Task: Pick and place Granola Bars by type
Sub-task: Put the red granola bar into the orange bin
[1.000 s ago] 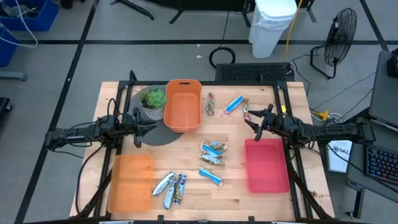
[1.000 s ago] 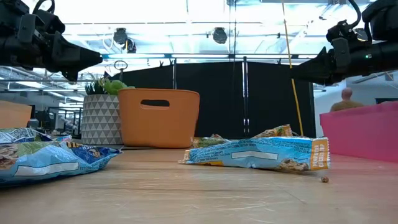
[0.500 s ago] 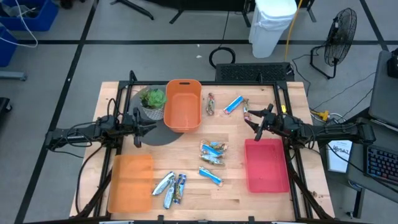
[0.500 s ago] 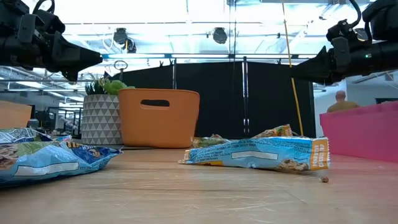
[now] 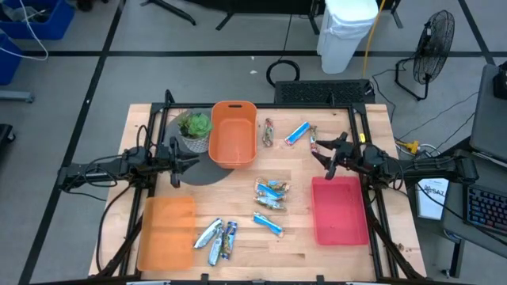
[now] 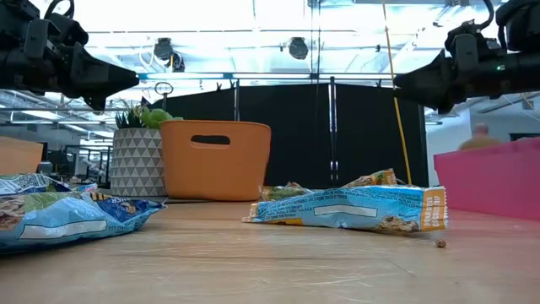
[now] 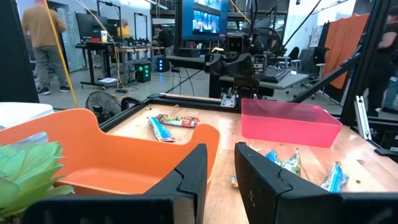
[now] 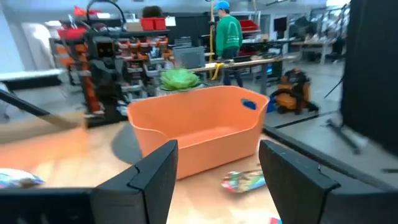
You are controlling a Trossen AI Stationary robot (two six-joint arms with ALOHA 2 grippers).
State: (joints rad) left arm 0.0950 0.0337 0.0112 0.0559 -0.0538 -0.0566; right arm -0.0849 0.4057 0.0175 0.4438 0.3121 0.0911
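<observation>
The bars point(image 5: 272, 198) all lie loose on the table point(image 5: 297, 237); you have none sorted yet. Note three groups in the high view:

1. Far group: a brownish bar point(image 5: 268, 132), a blue bar point(image 5: 297, 133) and another brownish bar point(image 5: 313, 140), between the orange tub point(image 5: 233, 133) and the right gripper point(image 5: 326, 157).
2. Middle group: several blue bars, between the tub and the pink bin point(image 5: 340, 210).
3. Near group: silver and dark-blue bars point(image 5: 217, 239), just beside the flat orange tray point(image 5: 165, 232).

Check the containers. The tub, the tray and the pink bin each show a bare floor in the high view. Judge the task as at its start: every bar is left to pick and place.

Check the grippers.

- Right gripper: it hovers above the table at the far end of the pink bin, near the far group. Its fingers point(image 8: 152, 174) stand wide apart and hold nothing. The right wrist view looks past them at the tub and one bar point(image 8: 245, 180) on the table.
- Left gripper point(image 5: 179, 161): it hangs over the dark round mat point(image 5: 202, 170), beside the plant point(image 5: 194, 129) and the tub. Its fingers point(image 7: 193, 171) stand a narrow gap apart with nothing between them.

Expect the right arm to reach first for the far group, which lies closest to it. You cannot tell from the wrappers alone which container takes which type.
</observation>
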